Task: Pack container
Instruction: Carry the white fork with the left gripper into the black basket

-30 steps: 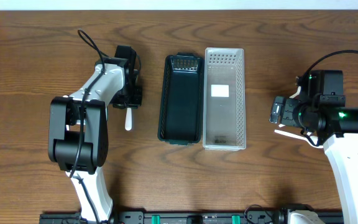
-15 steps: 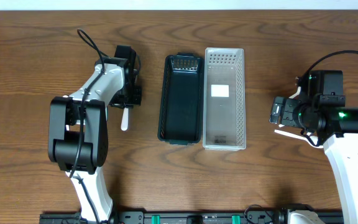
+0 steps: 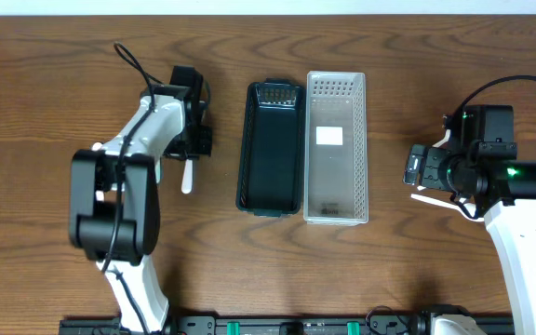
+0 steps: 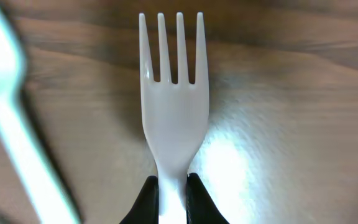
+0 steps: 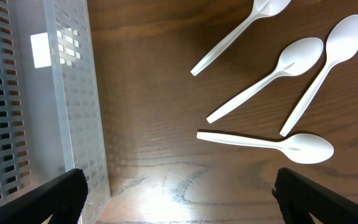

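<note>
My left gripper (image 4: 172,186) is shut on the handle of a white plastic fork (image 4: 173,93), its tines pointing away over the wood; overhead the fork (image 3: 187,177) pokes out below the left gripper (image 3: 190,149), left of the containers. A dark green container (image 3: 272,149) and a clear perforated container (image 3: 336,147) lie side by side at the table's middle, both empty. My right gripper (image 5: 179,193) is open and empty above bare wood. Several white plastic spoons (image 5: 272,143) lie right of the clear container (image 5: 55,93).
A blurred pale teal utensil (image 4: 17,118) lies left of the fork in the left wrist view. A white label (image 3: 329,136) sits inside the clear container. The right arm (image 3: 477,167) stands at the table's right side.
The fork and left gripper have risen slightly. The right arm has not moved.
</note>
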`<state>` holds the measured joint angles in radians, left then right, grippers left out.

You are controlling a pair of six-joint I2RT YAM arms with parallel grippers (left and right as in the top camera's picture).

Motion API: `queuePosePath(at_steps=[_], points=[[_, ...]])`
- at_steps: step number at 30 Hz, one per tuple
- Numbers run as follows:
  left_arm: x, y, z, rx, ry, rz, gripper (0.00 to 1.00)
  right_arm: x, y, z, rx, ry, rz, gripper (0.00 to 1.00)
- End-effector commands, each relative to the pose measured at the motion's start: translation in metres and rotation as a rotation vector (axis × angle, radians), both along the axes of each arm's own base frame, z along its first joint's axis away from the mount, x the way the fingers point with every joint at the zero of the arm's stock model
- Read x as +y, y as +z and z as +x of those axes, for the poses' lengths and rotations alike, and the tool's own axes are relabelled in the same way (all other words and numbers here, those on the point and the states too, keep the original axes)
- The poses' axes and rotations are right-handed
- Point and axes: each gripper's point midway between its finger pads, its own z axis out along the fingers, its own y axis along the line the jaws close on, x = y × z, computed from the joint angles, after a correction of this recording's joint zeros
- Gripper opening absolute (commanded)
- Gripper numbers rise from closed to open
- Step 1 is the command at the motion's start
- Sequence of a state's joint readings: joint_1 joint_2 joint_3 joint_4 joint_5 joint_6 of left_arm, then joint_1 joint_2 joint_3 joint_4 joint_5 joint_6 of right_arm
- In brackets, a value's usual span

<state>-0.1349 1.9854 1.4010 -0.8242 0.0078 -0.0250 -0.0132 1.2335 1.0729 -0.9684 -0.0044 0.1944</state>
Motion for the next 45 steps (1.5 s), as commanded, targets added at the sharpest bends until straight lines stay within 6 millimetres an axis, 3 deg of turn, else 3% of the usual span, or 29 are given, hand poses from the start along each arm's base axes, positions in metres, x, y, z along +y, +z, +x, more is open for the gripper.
queuePosePath(at_steps=[1,5,8,11,14,18,21,30,37,40,45], points=[[-0.005,0.063,0.005,-0.151,-0.016,-0.026,0.06,0.003,0.009,0.004,-0.024,-0.001,0.007,0.99],[-0.017,0.124,0.001,-0.307,-0.049,-0.053,0.06,0.003,0.009,0.005,-0.024,-0.001,0.007,0.99],[-0.040,0.157,-0.008,-0.397,-0.100,-0.082,0.06,0.003,0.009,0.005,-0.025,-0.001,0.007,0.99],[-0.076,0.173,-0.015,-0.448,-0.131,-0.135,0.06,0.003,0.009,0.005,-0.025,-0.001,0.007,0.99],[-0.118,0.175,-0.016,-0.479,-0.170,-0.191,0.06,0.003,0.009,0.005,-0.024,-0.001,0.008,0.99],[-0.164,0.165,-0.011,-0.504,-0.237,-0.238,0.06,0.003,0.009,0.004,-0.024,-0.001,0.007,0.99],[-0.176,0.142,-0.006,-0.465,-0.235,-0.234,0.06,0.003,0.009,0.004,-0.024,-0.001,0.007,0.99],[-0.180,0.061,-0.009,-0.264,-0.221,-0.187,0.06,0.003,0.009,0.004,-0.024,-0.001,0.007,0.99],[-0.178,0.017,-0.017,-0.154,-0.220,-0.153,0.07,0.003,0.008,0.003,-0.018,-0.001,0.007,0.99],[-0.177,0.012,-0.019,-0.137,-0.220,-0.144,0.31,0.003,0.007,0.002,-0.012,0.000,0.007,0.99],[-0.168,0.023,-0.010,-0.174,-0.209,-0.135,0.36,0.002,0.007,0.002,-0.012,0.003,0.005,0.99]])
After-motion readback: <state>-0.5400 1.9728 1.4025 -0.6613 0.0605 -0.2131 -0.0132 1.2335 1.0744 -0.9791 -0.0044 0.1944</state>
